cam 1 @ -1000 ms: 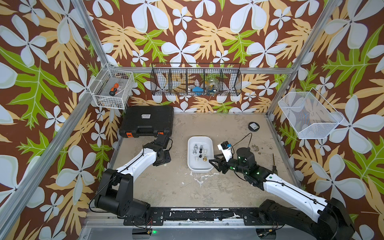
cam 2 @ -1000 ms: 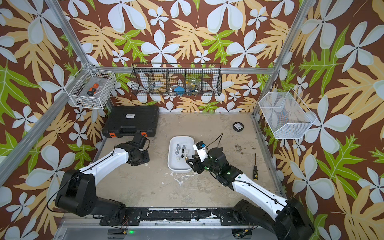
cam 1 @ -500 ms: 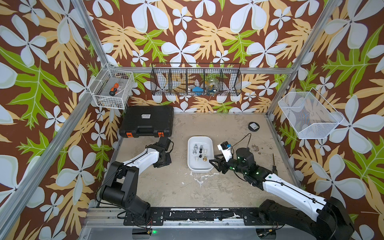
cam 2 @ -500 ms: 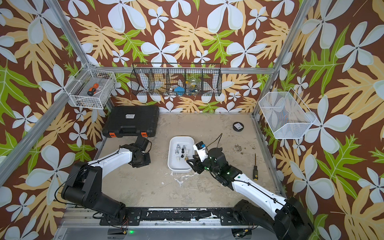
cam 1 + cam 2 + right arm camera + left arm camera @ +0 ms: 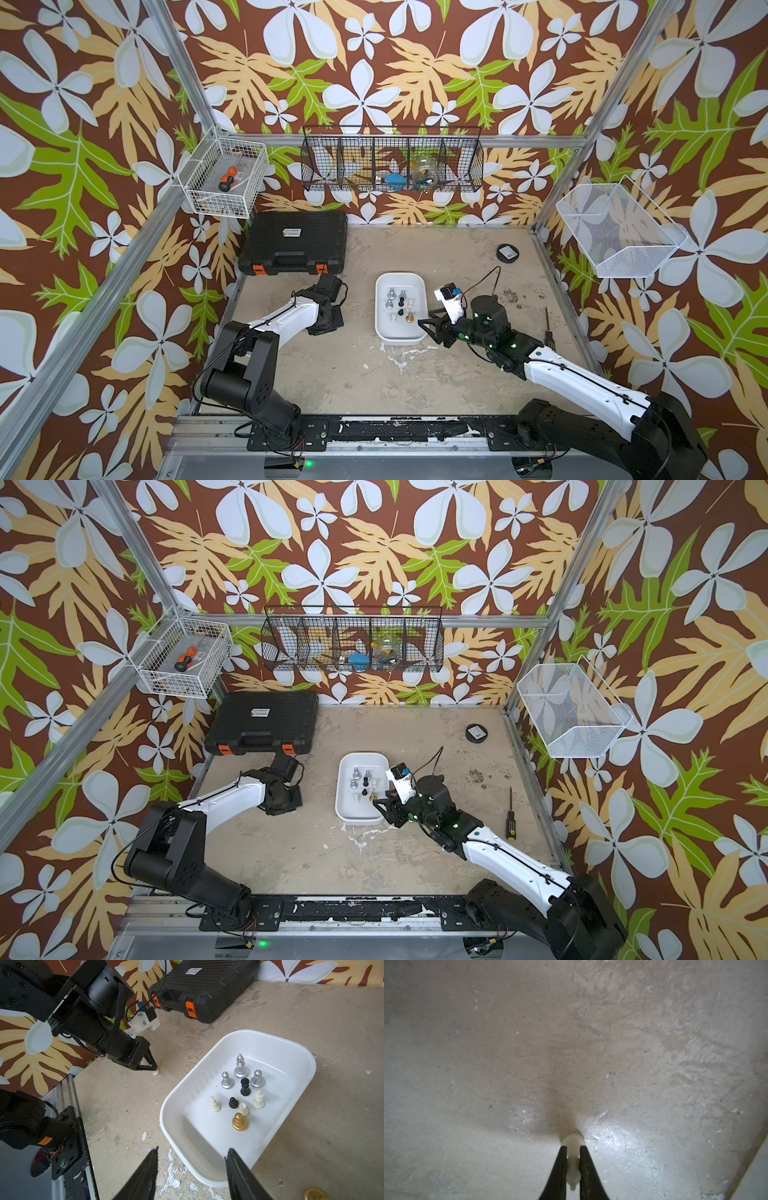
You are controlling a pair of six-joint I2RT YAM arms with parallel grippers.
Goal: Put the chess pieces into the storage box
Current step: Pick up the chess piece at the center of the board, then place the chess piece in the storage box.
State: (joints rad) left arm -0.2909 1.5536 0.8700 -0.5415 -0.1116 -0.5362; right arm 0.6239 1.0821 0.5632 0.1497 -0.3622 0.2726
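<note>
The white storage box (image 5: 400,334) (image 5: 360,818) sits mid-table and holds several upright chess pieces: silver (image 5: 241,1067), black (image 5: 245,1086), cream (image 5: 215,1103) and gold (image 5: 239,1122). Left of the box, my left gripper (image 5: 573,1147) (image 5: 152,1068) (image 5: 328,326) points down at the table. It is shut on a cream chess piece (image 5: 572,1140) whose base touches the surface. My right gripper (image 5: 191,1155) (image 5: 428,326) stands open and empty over the box's near right corner. Another gold piece (image 5: 315,1193) lies on the table beside the box.
A black case with orange latches (image 5: 293,243) lies at the back left. A yellow-handled screwdriver (image 5: 510,820) and a black disc (image 5: 508,252) lie on the right. White wire baskets (image 5: 224,183) (image 5: 615,232) and a black one (image 5: 392,164) hang on the walls.
My left gripper has closed on the cream piece, and the left arm has moved slightly down. The right arm has not moved.
</note>
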